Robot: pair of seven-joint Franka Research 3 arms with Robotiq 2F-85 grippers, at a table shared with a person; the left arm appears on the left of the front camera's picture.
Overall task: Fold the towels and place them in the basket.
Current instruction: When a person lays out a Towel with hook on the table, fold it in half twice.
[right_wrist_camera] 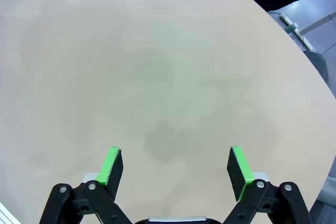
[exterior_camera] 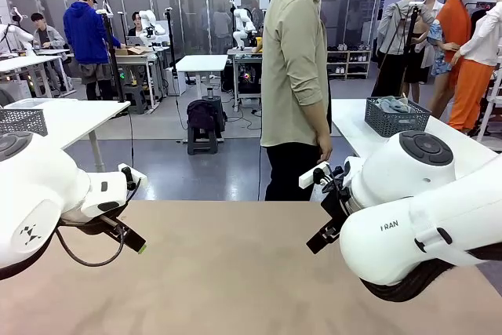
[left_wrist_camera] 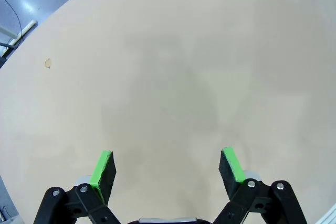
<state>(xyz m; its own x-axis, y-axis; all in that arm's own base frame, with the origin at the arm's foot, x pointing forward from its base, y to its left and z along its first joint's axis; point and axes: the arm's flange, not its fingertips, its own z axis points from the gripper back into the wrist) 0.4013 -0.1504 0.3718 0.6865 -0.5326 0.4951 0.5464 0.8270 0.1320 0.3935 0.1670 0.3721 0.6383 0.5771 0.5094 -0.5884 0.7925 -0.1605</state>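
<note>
A dark grey lattice basket [exterior_camera: 396, 119] stands on a white side table beyond my own table, at the right, with pale grey-blue towels [exterior_camera: 394, 104] heaped in it. My left gripper [exterior_camera: 135, 245] hovers low over the tan table [exterior_camera: 235, 272] at its left side; its jaws are open and hold nothing, with bare tabletop between the green pads [left_wrist_camera: 103, 167]. At the right side my right gripper [exterior_camera: 314, 245] is likewise open and empty, and its pads [right_wrist_camera: 239, 167] stand wide apart above the bare surface.
A person [exterior_camera: 294, 76] stands at the far edge of the table, side-on, with a hand [exterior_camera: 324, 151] hanging down. Another mesh basket [exterior_camera: 22, 121] sits on a white table at the left. The table's curved edge [right_wrist_camera: 294, 40] shows beside dark trousers.
</note>
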